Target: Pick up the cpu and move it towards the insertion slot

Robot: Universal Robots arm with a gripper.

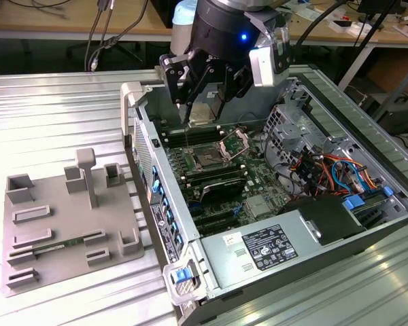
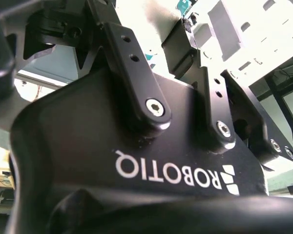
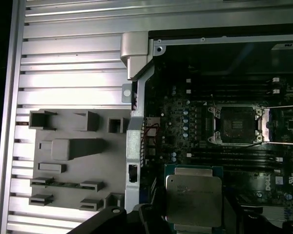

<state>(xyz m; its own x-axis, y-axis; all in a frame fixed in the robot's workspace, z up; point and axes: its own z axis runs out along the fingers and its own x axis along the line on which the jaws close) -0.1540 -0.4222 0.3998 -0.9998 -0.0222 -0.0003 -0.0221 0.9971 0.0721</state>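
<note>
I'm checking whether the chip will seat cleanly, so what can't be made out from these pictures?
- Underside of the cpu: faces away in the first wrist view; in the exterior view the gripper covers most of it.
- Contacts in the insertion slot: too small and dark in both those views.
- Grip on the chip: its near edge is cut off by the frame edge in the first wrist view.

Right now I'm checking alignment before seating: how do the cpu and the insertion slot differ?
The cpu has a pale silvery metal top; the insertion slot has a dark centre framed by a shiny bracket. The cpu is held up in the claw above the open computer case; the insertion slot sits fixed on the green board. Both are square and look similar in footprint.
</note>
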